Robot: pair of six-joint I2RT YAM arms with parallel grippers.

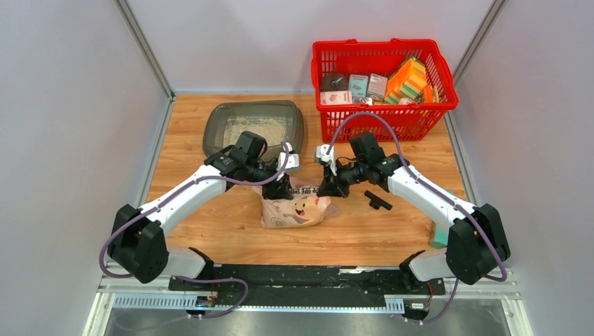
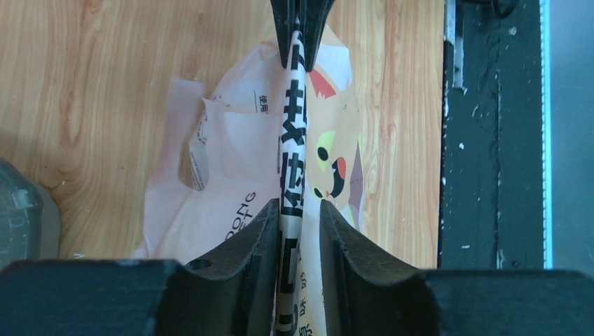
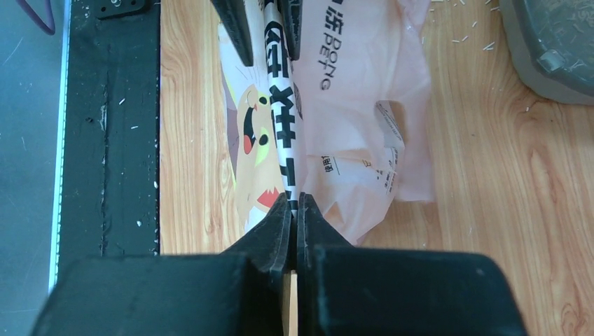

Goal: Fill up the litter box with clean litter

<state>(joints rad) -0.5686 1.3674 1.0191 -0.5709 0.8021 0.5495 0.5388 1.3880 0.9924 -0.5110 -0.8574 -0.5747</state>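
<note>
The dark grey litter box [image 1: 256, 126] sits at the back left and holds a layer of pale litter granules [image 1: 258, 130]. Its corner shows in the left wrist view [image 2: 21, 217] and the right wrist view [image 3: 553, 49]. The pinkish-cream litter bag [image 1: 298, 208] with a cartoon animal stands on the table in front of it. My left gripper [image 1: 281, 187] [image 2: 294, 204] is slightly open around the bag's folded top edge [image 2: 292, 140]. My right gripper [image 1: 327, 187] [image 3: 295, 199] is shut on the other end of that same edge [image 3: 281, 119]. The edge is stretched taut between them.
A red mesh basket [image 1: 382, 112] with several boxes stands at the back right. A small black object [image 1: 377, 201] lies right of the bag. A teal item [image 1: 438, 238] sits by the right arm's base. Loose grains [image 3: 476, 35] are scattered near the litter box.
</note>
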